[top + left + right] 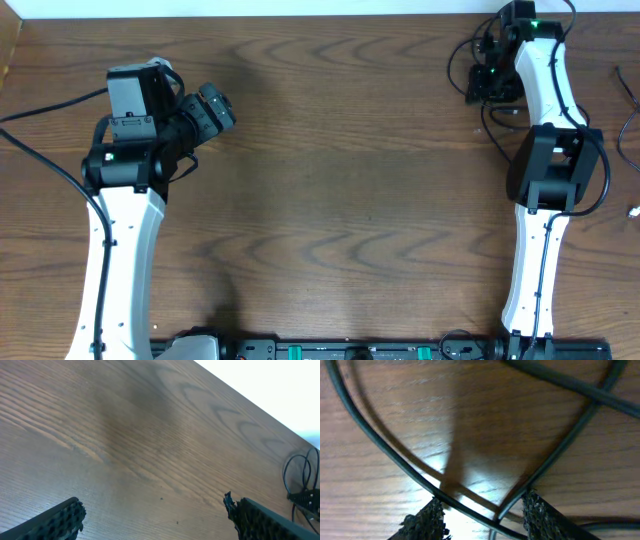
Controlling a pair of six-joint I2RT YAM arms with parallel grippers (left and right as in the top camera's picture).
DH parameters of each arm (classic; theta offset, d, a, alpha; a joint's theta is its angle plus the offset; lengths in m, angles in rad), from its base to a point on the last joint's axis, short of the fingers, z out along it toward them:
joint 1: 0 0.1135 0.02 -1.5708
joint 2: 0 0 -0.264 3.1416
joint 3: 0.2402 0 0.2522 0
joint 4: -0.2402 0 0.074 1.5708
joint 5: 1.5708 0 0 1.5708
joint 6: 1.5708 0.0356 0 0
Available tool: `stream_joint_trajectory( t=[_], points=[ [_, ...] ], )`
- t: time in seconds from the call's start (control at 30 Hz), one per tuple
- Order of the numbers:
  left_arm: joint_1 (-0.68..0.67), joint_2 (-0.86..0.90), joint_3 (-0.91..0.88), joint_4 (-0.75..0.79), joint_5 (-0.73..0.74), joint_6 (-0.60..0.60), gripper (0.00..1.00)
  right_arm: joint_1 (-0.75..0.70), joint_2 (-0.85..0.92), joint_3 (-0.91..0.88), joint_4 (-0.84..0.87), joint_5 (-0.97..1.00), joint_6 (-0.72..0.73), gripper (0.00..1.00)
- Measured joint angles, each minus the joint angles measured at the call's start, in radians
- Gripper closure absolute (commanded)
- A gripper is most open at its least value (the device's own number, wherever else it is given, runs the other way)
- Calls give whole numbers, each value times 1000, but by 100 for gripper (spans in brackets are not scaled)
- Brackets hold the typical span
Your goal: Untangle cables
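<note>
**Item 1. Right gripper** (pixel 482 520), black two-finger claw with studded pads. It is held low over the brown wood-grain table (pixel 330 180). The jaws are parted and grip nothing; two strands pass through the gap unpinched.

**Item 2. Cables** (pixel 552 457), thin black flexible cords in loose loops. They lie at the far right corner of the table, under and around the right gripper. Two strands converge into a crossing just between its fingertips.

**Handling note.** The step in hand appears to be taking hold of one strand. It would be best to close on a single cord just off the crossing, never both. The cord should then be drawn away slowly so the loops open rather than tighten.

**Item 3. Right arm** (pixel 528 270), white links. It is stretched long toward that far corner, with the wrist turned down.

**Item 4. Left gripper** (pixel 152 510). Its jaws are wide and empty above bare wood, well apart from the cables. The left arm (pixel 115 250) is folded at its own side, wrist angled toward the table's middle.
</note>
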Motion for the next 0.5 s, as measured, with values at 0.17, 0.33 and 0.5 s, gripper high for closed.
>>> stream_joint_trajectory(
  t=[0.17,0.33,0.5],
  points=[
    [0,21,0,0,0,0,4,0,1,0,27,184,61,53],
    [0,39,0,0,0,0,4,-13,2,0,87,362,87,54],
    [0,45,0,0,0,0,4,-44,15,0,156,445,102,53]
  ],
)
